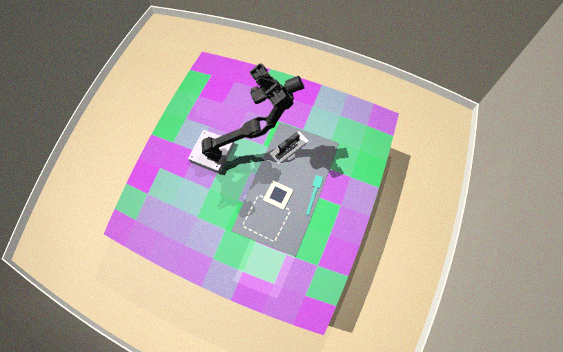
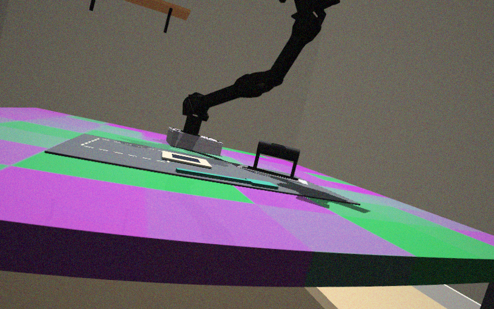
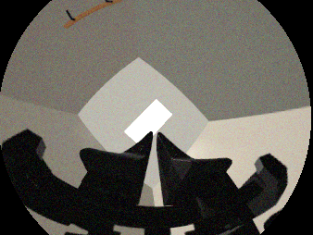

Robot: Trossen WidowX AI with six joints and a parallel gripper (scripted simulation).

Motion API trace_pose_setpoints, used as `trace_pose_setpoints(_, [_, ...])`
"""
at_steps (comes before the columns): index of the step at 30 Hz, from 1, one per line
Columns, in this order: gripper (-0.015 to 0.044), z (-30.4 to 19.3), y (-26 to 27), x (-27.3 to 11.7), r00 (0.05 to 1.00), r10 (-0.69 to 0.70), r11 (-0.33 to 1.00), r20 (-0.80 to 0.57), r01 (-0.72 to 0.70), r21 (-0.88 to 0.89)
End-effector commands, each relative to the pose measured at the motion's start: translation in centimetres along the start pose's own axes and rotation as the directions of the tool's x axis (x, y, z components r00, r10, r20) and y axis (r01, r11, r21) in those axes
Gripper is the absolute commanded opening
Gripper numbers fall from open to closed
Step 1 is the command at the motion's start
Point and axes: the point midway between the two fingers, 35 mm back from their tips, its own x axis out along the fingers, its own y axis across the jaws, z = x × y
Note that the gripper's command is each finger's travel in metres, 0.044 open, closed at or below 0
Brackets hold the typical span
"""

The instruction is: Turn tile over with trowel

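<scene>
The tile, cream with a dark square face up, lies flat on the grey mat. It overlaps one edge of the dashed outline and lies mostly outside it. The turquoise trowel lies flat near the mat's long edge, apart from the tile. My gripper is shut with nothing between its fingertips. It is raised high above the table, away from tile and trowel, and the wrist view faces the ceiling. Its fingertips are out of frame in the exterior view.
A black raised bar on two posts stands on a pale base at the mat's far end, beyond the tile. The arm's pale base sits beside the mat. The arm's shadow falls across part of the mat.
</scene>
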Motion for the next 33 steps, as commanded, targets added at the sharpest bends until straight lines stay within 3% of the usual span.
trace_pose_setpoints(1, [0.0000, 0.00, 0.01, 0.01, 1.000, 0.000, 1.000, 0.000, 0.000, 0.000])
trace_pose_setpoints(12, [0.0000, 0.00, 0.01, 0.01, 1.000, 0.000, 1.000, 0.000, 0.000, 0.000])
trace_pose_setpoints(16, [0.0100, 0.00, 0.01, 0.01, 1.000, 0.000, 1.000, 0.000, 0.000, 0.000])
trace_pose_setpoints(33, [0.0100, 0.00, 0.00, -0.01, 1.000, 0.000, 1.000, 0.000, 0.000, 0.000])
